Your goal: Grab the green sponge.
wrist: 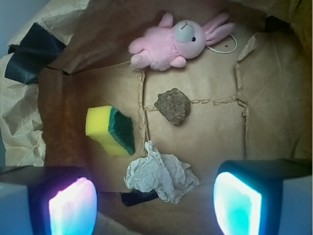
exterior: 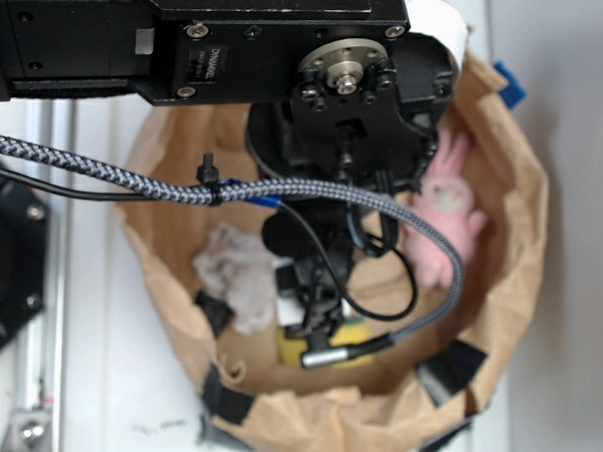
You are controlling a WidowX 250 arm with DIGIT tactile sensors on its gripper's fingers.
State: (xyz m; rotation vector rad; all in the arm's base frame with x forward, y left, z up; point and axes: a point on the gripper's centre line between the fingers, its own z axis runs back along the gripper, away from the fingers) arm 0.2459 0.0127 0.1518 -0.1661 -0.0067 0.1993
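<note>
The green sponge [wrist: 111,129] is a yellow foam block with a dark green scouring face, lying on the brown paper floor of the bag at centre left in the wrist view. In the exterior view only a yellow strip of it [exterior: 292,348] shows under the arm. My gripper [wrist: 155,205] hangs above the bag floor, open and empty, its two glowing pads [wrist: 72,209] wide apart at the bottom of the wrist view. The sponge lies ahead and left of the gap, apart from both pads. In the exterior view the fingers are hidden by the arm.
A crumpled white paper [wrist: 160,172] lies between the pads' line and the sponge. A brown rock-like lump [wrist: 172,105] sits in the middle and a pink bunny [wrist: 172,42] at the far side. The brown paper bag walls [exterior: 511,245] ring everything, with black tape patches [wrist: 33,52].
</note>
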